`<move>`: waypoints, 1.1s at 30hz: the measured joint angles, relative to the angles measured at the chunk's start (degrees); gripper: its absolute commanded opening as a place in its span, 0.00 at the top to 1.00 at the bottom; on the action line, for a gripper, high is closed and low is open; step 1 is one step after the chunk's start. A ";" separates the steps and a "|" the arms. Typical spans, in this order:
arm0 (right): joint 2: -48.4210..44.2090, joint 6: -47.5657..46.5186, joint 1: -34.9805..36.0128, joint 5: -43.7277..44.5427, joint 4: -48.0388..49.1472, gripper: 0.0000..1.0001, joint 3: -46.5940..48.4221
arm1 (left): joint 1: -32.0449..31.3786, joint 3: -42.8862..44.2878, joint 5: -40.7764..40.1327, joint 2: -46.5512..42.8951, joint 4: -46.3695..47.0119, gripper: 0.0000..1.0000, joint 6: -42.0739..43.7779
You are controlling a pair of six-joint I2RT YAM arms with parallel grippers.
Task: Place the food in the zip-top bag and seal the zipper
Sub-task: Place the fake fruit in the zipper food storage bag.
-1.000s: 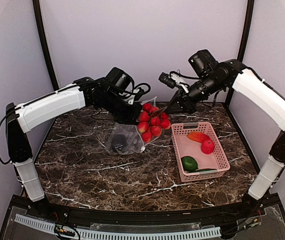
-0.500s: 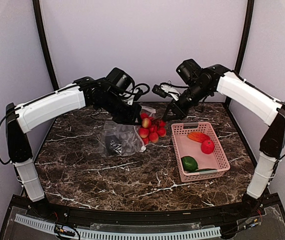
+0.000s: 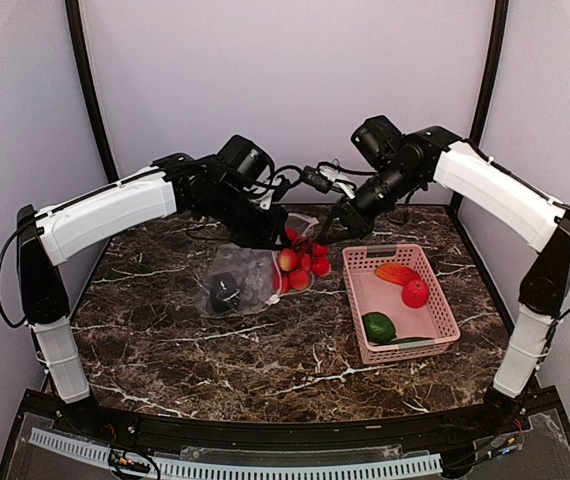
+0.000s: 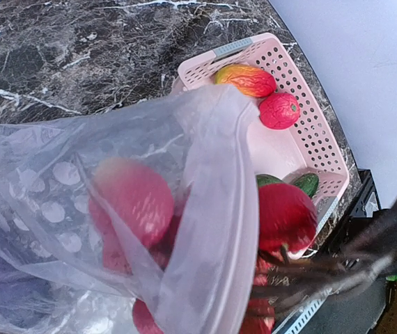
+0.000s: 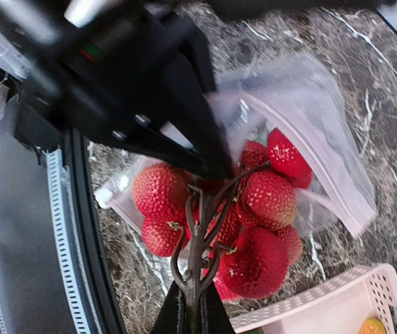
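Observation:
My left gripper is shut on the upper lip of the zip-top bag and holds its mouth up and open. A dark eggplant lies inside the bag. My right gripper is shut on the brown stem of a bunch of red fruits, which hangs at the bag's mouth, partly inside. In the right wrist view the closed fingertips pinch the stem below the bunch. The pale pink zipper curves across the left wrist view, with red fruits behind the plastic.
A pink basket stands right of the bag, holding an orange-red oval, a red piece and a green piece. Both arms meet over the back middle of the dark marble table. Walls close in at the back and sides.
My right gripper has moved down a little with the red bunch, which was already at the bag's mouth. The left gripper still holds the bag, which shifted slightly.

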 measured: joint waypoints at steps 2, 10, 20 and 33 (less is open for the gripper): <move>0.09 0.63 0.35 -3.80 -0.24 1.00 1.81 | -0.35 0.33 0.50 0.92 0.59 0.99 -0.28; 2.89 3.45 0.42 -11.32 -0.55 1.00 4.96 | -0.81 0.61 0.87 1.46 0.39 0.99 -1.11; 3.67 4.74 2.67 -12.15 8.94 1.00 -5.60 | -0.87 -0.46 2.10 1.40 2.97 0.99 -3.08; 0.35 13.99 3.52 -0.55 24.61 0.92 -15.04 | 0.22 -3.02 2.14 1.33 6.75 0.99 -5.81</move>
